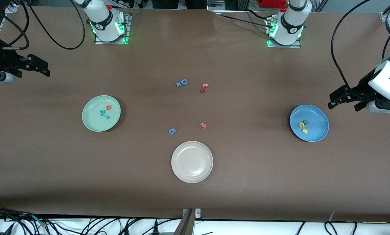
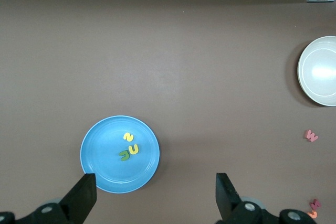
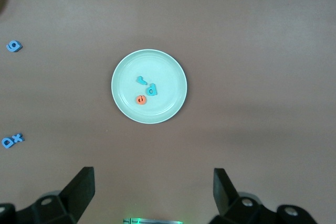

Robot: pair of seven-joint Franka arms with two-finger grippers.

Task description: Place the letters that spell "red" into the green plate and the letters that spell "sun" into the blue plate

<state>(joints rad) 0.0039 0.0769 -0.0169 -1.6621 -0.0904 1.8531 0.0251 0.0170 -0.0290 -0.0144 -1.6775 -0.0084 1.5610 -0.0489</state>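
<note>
The green plate (image 1: 92,120) (image 3: 169,75) lies toward the right arm's end of the table. In it are the teal "r" (image 1: 107,116) (image 3: 141,81), the teal "d" (image 1: 102,113) (image 3: 152,89) and the orange "e" (image 1: 108,107) (image 3: 140,99). The blue plate (image 1: 318,117) (image 2: 100,157) lies toward the left arm's end and holds the yellow "s" (image 1: 305,131) (image 2: 128,137), the yellow "u" (image 1: 301,124) (image 2: 134,149) and the green "n" (image 1: 306,122) (image 2: 124,155). My left gripper (image 1: 333,100) (image 2: 156,184) hangs open and empty over the table beside the blue plate. My right gripper (image 1: 46,70) (image 3: 152,178) hangs open and empty over the right arm's end of the table.
A cream-white plate (image 1: 192,161) (image 2: 320,72) sits mid-table, nearest the front camera. Loose letters lie in the middle: a blue "D" with an "x" (image 1: 182,82) (image 3: 11,141), an orange letter beside a dark red one, a red "w" (image 1: 203,125) (image 2: 311,136) and a blue "g" (image 1: 171,131) (image 3: 14,46).
</note>
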